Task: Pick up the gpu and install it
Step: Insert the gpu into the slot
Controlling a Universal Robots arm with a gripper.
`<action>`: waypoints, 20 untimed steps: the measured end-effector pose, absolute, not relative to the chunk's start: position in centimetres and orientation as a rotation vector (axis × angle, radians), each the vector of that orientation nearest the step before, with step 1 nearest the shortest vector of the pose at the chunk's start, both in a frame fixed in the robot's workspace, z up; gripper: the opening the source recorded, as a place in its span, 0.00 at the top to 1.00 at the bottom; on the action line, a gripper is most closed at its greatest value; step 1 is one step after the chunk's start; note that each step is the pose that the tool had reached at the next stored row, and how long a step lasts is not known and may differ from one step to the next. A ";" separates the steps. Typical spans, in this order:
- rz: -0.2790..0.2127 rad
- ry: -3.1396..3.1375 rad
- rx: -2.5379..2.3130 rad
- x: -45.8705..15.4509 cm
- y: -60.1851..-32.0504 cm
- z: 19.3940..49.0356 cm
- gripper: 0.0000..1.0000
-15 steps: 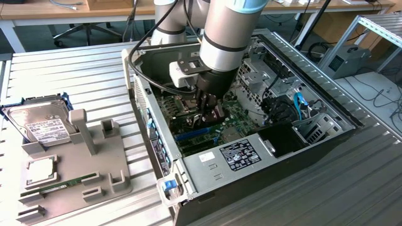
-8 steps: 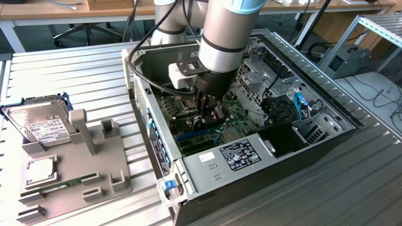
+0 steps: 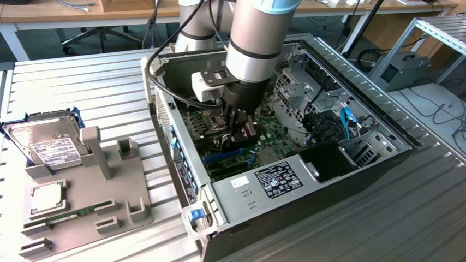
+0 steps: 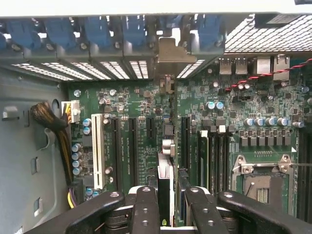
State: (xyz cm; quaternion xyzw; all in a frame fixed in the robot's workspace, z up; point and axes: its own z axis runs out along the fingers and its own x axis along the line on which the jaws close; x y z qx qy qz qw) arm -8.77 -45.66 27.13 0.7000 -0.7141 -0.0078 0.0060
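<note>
Exterior view puts your arm reaching down into the open computer case (image 3: 291, 180), which lies on its side on the slatted metal desk (image 3: 87, 93). Your pincer (image 3: 234, 136) is low over the green motherboard (image 3: 273, 131), and it is clamped on the gpu (image 3: 240, 134), held edge-down between the fingers.

From the wrist view you look straight along the card: the gpu (image 4: 165, 195) stands on edge between the two black fingers (image 4: 146, 209), running away from the camera toward the rear wall of the case. Its silver end bracket (image 4: 168, 53) sits up against the row of blue slot clips (image 4: 97, 31) at that wall. The card lines up between the dark expansion slots (image 4: 131, 146) on the motherboard (image 4: 243, 97); whether it is fully seated in one, you cannot tell.

Off to the exterior view's left, a grey parts holder (image 3: 87, 196) rests on the desk, carrying a silver hard drive (image 3: 47, 144), a square processor chip (image 3: 47, 199) and a slim green RAM stick (image 3: 76, 213).
</note>
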 end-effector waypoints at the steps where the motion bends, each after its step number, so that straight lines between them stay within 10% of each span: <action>1: -0.024 -2.235 2.191 -9.0 -45.7 27.1 0.74; 20: -0.024 -2.235 2.191 -10.2 -45.8 26.3 0.74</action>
